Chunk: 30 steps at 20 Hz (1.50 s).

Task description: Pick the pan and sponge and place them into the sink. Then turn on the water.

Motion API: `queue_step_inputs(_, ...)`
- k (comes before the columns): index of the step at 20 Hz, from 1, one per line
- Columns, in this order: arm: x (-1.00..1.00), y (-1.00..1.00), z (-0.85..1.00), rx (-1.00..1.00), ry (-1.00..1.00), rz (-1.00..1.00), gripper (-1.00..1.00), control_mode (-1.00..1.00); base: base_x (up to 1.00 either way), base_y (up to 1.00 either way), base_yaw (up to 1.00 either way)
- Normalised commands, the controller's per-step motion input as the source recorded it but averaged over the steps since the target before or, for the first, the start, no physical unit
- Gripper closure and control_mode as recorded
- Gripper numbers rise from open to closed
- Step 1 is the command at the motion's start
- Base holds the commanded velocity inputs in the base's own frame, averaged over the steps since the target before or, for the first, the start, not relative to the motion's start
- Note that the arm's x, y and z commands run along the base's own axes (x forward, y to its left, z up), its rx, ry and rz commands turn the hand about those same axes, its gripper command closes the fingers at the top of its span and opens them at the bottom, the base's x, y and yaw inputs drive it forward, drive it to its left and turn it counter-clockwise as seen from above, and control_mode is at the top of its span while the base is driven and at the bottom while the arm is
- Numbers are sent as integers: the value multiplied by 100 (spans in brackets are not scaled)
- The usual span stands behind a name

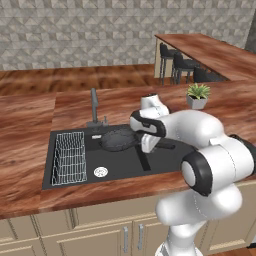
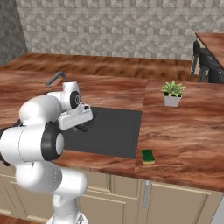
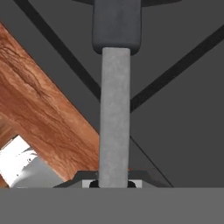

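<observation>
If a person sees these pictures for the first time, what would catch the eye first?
First, the big white arm bent over the black sink, holding the pan above the basin. In the hand view the claw is shut on the pan's long grey handle. Next, the small yellow and green sponge lies on the wooden counter near its front edge, right of the sink.

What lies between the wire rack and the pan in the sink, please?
In the left base view, a small white object lies between the wire rack and the pan; the silver drain sits nearer the front, off that line.
</observation>
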Motion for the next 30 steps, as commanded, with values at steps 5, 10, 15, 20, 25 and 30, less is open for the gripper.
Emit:
queue_step_inputs(5, 12, 17, 0, -7, -1, -5, 100, -100, 0, 0, 0)
queue_step_inputs(10, 12, 12, -3, -6, -2, -5, 100, -100, 0, 0, 0)
queue_step_inputs(15, 11, 13, -6, -4, 0, -5, 100, -100, 0, 0, 0)
queue_step_inputs(20, 8, 22, 0, 0, 0, -2, 100, -100, 0, 0, 0)
queue_step_inputs(25, 5, 17, -7, 1, 0, -1, 100, -100, 0, 0, 0)
queue_step_inputs(30, 10, 0, -12, -2, 3, -6, 100, -100, 0, 0, 0)
